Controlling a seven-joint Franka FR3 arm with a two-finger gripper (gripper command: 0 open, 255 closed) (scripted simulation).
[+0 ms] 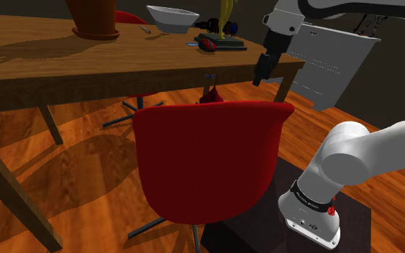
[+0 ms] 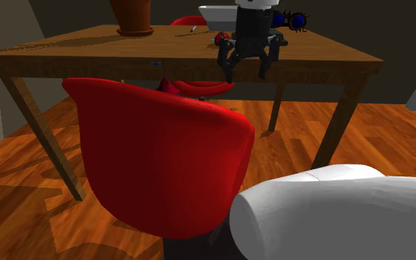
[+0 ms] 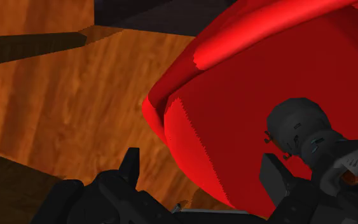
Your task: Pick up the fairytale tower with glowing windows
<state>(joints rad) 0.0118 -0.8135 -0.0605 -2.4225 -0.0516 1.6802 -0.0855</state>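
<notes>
**Ana:** Claw first: how did it stand?

**Ben:** Its two black fingers stood well apart, with nothing between them. It pointed downward just off the near edge of the table, by the corner at the shoulder view's right. Its tips were below the tabletop.

**Ana:** What lay under it?

**Ben:** The red chair, which stood before that edge, and the wooden floor beside it. The wrist view looked down past both fingers onto the chair's red shell.

**Ana:** And where was the tower?

**Ben:** It was on the red chair's seat, before the table's near edge. The grey tower had a red pointed roof, and the chair's back hid most of it in the shoulder view. It stood apart from the claw, off the table.

**Ana:** What was on the table?

**Ben:** A white bowl sat well away from the tower, on the shoulder view's left. A small red item lay at a dark base's edge. A brown pot stood well apart, toward the table's far left end.

**Ana:** What about the second exterior view?

**Ben:** There the claw hung in front of the table's edge, fingers spread, and the chair's back hid most of the tower.
</notes>
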